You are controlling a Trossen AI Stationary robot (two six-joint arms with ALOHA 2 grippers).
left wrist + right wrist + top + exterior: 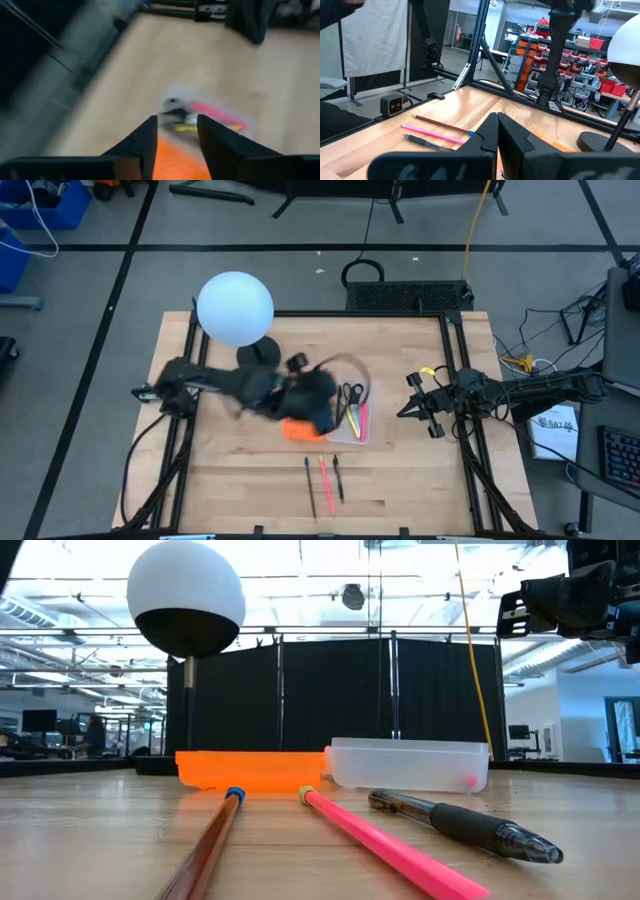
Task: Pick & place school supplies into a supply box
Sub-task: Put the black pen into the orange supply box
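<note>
The clear supply box (352, 423) lies mid-table, joined to an orange panel (296, 430). In it lie black-handled scissors (352, 393), a yellow pen (351, 418) and a pink pen (362, 420). A brown pencil (310, 488), a pink pencil (324, 478) and a dark pen (338, 478) lie on the table nearer the front edge. My left gripper (322, 412) hovers above the orange panel (175, 160) beside the box (220, 117), open and empty (177, 135). My right gripper (404, 410) waits in the air right of the box, shut and empty (497, 131).
A white globe lamp (235, 308) on a dark round base (258, 355) stands at the far left, close behind my left arm. The low view shows the three loose items (380, 840) lying in front of the box (410, 765). Black frame rails (458, 380) border the table.
</note>
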